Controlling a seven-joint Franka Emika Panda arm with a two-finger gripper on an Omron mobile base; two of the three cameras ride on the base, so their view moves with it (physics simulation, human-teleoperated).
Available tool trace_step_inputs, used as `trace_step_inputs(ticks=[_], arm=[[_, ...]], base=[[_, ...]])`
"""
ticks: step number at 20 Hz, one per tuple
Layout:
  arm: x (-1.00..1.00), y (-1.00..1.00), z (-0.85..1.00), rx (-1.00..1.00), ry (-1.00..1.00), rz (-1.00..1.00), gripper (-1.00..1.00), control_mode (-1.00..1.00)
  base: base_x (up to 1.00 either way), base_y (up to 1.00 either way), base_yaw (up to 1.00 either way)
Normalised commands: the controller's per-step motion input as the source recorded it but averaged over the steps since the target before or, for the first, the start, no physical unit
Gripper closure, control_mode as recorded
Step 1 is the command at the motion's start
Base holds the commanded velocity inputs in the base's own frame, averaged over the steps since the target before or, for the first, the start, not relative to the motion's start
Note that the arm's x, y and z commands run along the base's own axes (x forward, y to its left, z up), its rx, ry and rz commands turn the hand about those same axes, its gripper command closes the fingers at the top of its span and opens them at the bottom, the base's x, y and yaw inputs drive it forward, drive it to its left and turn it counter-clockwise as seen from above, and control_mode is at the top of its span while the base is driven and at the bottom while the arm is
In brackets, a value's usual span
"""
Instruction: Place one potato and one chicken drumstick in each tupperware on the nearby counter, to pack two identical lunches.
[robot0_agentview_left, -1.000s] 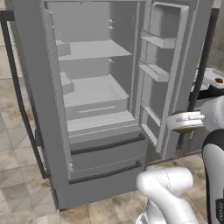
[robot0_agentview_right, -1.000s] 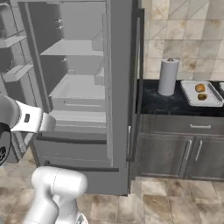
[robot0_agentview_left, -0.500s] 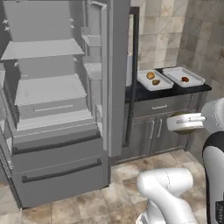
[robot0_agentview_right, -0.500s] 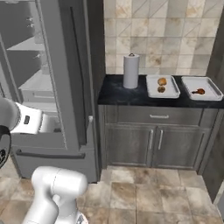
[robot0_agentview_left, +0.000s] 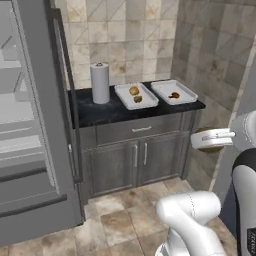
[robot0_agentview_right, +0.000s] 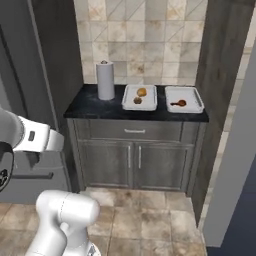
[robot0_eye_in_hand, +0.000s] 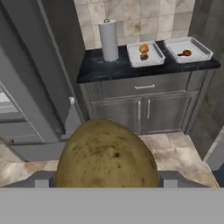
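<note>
A big olive-brown potato (robot0_eye_in_hand: 107, 157) sits close in front of the hand camera, with my gripper (robot0_eye_in_hand: 107, 181) shut on it, one fingertip on each side. On the black counter (robot0_eye_in_hand: 100, 68) stand two white tupperware trays. The left tupperware (robot0_eye_in_hand: 132, 59) (robot0_agentview_left: 122, 91) (robot0_agentview_right: 149, 102) holds a yellowish potato (robot0_eye_in_hand: 143, 48) (robot0_agentview_left: 134, 91) (robot0_agentview_right: 142, 92) and a small brown piece (robot0_eye_in_hand: 144, 56) that looks like a drumstick. In the right tupperware (robot0_eye_in_hand: 197, 47) (robot0_agentview_left: 165, 87) (robot0_agentview_right: 192, 95) lies one chicken drumstick (robot0_eye_in_hand: 185, 53) (robot0_agentview_left: 174, 95) (robot0_agentview_right: 179, 103).
A paper towel roll (robot0_eye_in_hand: 108, 40) (robot0_agentview_left: 100, 82) (robot0_agentview_right: 105, 80) stands on the counter left of the trays. The grey fridge (robot0_agentview_left: 35, 125) with its door open is at the left. Grey cabinet doors (robot0_agentview_right: 132, 162) sit under the counter; a dark wall panel (robot0_agentview_right: 220, 100) closes the right side.
The whole picture has swung from the open fridge round to the counter, so the camera has moved. The potato stays in the grip.
</note>
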Motion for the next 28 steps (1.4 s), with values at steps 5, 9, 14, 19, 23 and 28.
trace_step_inputs(ticks=[5,9,14,19,23,28], arm=[[0.00,0.00,0.00,0.00,0.00,0.00,1.00,1.00],[0.00,0.00,0.00,0.00,0.00,0.00,1.00,1.00],[0.00,0.00,0.00,0.00,0.00,0.00,1.00,1.00],[0.00,0.00,0.00,0.00,0.00,0.00,1.00,1.00],[0.00,0.00,0.00,0.00,0.00,0.00,1.00,1.00],[0.00,0.00,0.00,0.00,0.00,0.00,1.00,1.00]], base=[[0.05,-0.68,-0.03],[0.27,-0.25,-0.06],[0.58,0.00,-0.14],[0.81,0.00,-0.15],[0.88,0.00,-0.13],[0.97,0.00,-0.08]])
